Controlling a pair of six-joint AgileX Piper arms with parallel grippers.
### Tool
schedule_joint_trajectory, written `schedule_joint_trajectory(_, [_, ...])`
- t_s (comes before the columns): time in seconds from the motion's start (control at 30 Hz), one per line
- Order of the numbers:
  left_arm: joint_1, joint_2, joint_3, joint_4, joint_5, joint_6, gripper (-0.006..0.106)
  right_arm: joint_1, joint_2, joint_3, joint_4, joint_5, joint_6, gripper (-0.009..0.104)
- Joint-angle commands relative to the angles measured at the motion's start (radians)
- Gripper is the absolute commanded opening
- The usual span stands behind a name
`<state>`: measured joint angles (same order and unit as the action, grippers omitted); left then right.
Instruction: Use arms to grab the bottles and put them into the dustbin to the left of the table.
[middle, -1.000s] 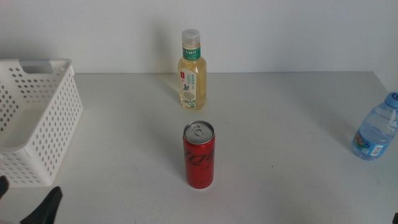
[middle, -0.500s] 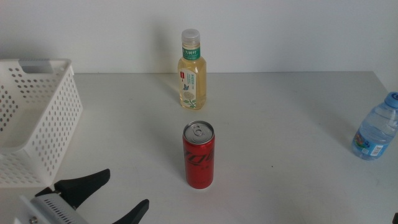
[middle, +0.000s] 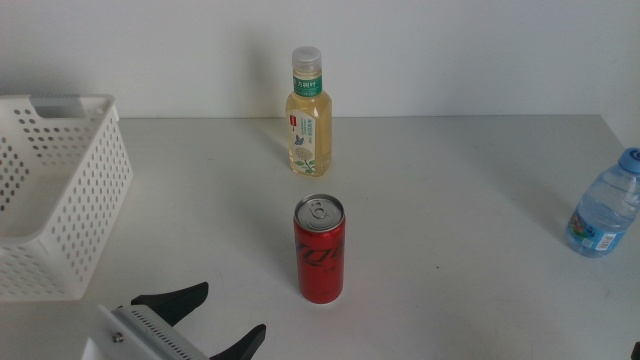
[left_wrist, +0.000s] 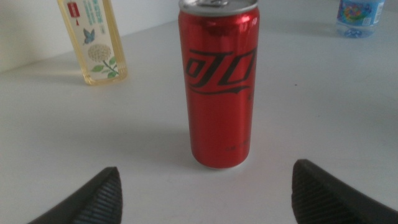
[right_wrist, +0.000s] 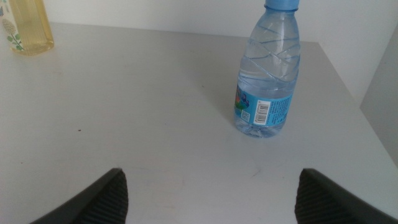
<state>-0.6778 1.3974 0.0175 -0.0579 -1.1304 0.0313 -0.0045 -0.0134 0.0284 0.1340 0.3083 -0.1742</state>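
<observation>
A slim red can (middle: 320, 248) stands upright in the middle of the table (middle: 460, 190). My left gripper (middle: 225, 322) comes in from the lower left, open, its black jaws pointing at the can from a short way off. The left wrist view shows the can (left_wrist: 219, 81) dead ahead between the spread jaws of that gripper (left_wrist: 205, 193). Behind the can stands the yellow tea bottle (middle: 309, 115). A blue-capped water bottle (middle: 604, 208) is at the right edge. The right wrist view has the right gripper (right_wrist: 210, 190) open, with that water bottle (right_wrist: 267, 71) ahead. The white dustbin (middle: 55, 190) sits at the left.
A pale wall rises behind the table's far edge. The table ends just right of the water bottle (right_wrist: 373, 143). Bare tabletop lies between the can and the dustbin.
My left gripper has come into view from the lower left corner and advanced right toward the can, jaws spread. The bottles, can and dustbin have not moved.
</observation>
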Motion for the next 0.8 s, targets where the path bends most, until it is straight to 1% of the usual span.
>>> schedule_joint_trajectory(0.0, [-0.003, 0.012, 0.014, -0.012, -0.185, -0.052, 0.094, -0.007, -0.022, -0.009, -0.006, -0.075, -0.012, 0.078])
schedule_joint_trajectory(0.23, [-0.003, 0.029, 0.014, -0.007, -0.185, -0.054, 0.094, -0.007, -0.022, -0.009, -0.006, -0.075, -0.012, 0.078])
schedule_joint_trajectory(0.27, [0.000, 0.029, -0.041, -0.008, -0.161, -0.053, 0.094, -0.007, -0.022, -0.009, -0.006, -0.075, -0.012, 0.078])
schedule_joint_trajectory(0.57, [0.000, 0.029, -0.221, 0.003, 0.044, -0.031, 0.094, -0.007, -0.022, -0.009, -0.006, -0.075, -0.012, 0.078])
schedule_joint_trajectory(0.67, [0.000, 0.059, -0.263, 0.007, 0.056, -0.031, 0.094, -0.007, -0.022, -0.009, -0.006, -0.075, -0.012, 0.078])
schedule_joint_trajectory(0.77, [0.000, 0.112, -0.303, 0.031, 0.045, -0.041, 0.094, -0.007, -0.022, -0.009, -0.006, -0.075, -0.012, 0.078])
